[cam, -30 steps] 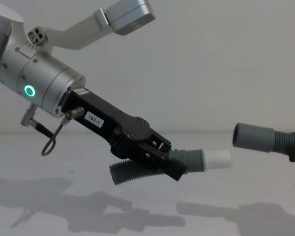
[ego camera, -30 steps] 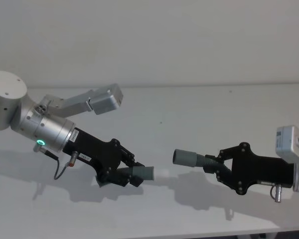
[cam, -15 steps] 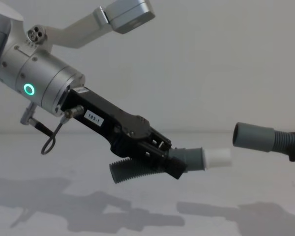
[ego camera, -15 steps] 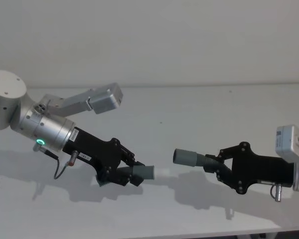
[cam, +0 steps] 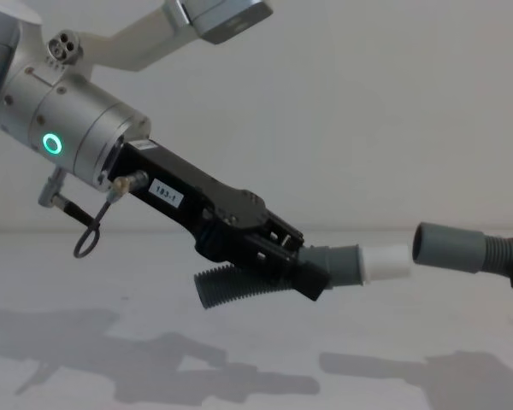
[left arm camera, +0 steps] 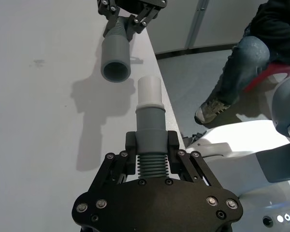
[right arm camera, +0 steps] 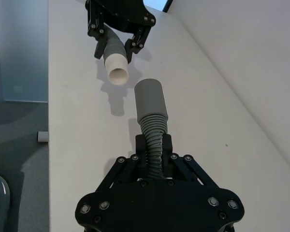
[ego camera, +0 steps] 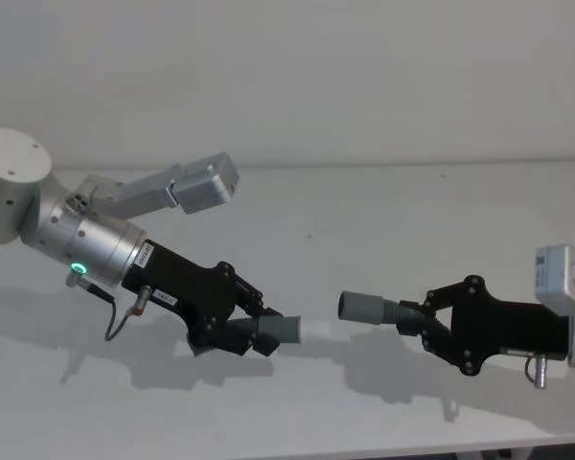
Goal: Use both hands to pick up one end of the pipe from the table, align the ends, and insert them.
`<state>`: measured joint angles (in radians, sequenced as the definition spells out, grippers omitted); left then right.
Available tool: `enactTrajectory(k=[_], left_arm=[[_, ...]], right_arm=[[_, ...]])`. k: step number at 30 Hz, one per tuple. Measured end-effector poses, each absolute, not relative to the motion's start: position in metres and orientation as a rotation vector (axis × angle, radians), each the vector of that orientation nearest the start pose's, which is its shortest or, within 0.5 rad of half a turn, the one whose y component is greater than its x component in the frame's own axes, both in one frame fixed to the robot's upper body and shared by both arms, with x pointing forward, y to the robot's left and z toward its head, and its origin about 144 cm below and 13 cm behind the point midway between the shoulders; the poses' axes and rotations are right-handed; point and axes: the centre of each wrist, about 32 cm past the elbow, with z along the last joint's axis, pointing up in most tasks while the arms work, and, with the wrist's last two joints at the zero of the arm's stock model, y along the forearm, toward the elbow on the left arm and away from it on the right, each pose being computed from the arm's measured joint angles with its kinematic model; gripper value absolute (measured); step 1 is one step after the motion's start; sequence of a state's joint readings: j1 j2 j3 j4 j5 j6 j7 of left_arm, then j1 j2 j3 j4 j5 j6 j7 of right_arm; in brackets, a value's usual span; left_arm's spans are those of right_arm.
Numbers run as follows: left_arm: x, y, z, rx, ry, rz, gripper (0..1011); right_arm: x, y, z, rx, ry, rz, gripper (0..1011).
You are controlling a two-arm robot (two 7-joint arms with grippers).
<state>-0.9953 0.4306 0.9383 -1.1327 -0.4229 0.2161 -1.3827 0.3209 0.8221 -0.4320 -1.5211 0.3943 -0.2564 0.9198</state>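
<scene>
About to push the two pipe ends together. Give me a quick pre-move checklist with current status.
1. Left gripper shut on plug piece: ok.
2. Right gripper shut on cuff piece: ok.
3. Both pieces off the table: ok.
4. White tip lined up with open cuff: not ok, offset sideways in both wrist views.
5. Ends not yet jammed: ok, apart in the wrist views.

Foreground: our left gripper [left arm camera: 151, 147] clamps the plug piece [left arm camera: 150, 123], its white tip [left arm camera: 149, 89] close to, not touching, the cuff piece [left arm camera: 116, 55]; our right gripper [left arm camera: 125, 25] pinches that one in the background.
</scene>
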Motion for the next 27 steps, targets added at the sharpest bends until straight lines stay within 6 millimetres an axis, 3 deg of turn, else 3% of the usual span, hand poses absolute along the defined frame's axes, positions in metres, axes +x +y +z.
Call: enactTrajectory(k=[27], left_arm=[[0.643,0.188,1.325,0.565,-0.059,-0.265,336]], right_arm=[[0.515,-0.375,1.239,-0.342,-0.398,-0.304,155]])
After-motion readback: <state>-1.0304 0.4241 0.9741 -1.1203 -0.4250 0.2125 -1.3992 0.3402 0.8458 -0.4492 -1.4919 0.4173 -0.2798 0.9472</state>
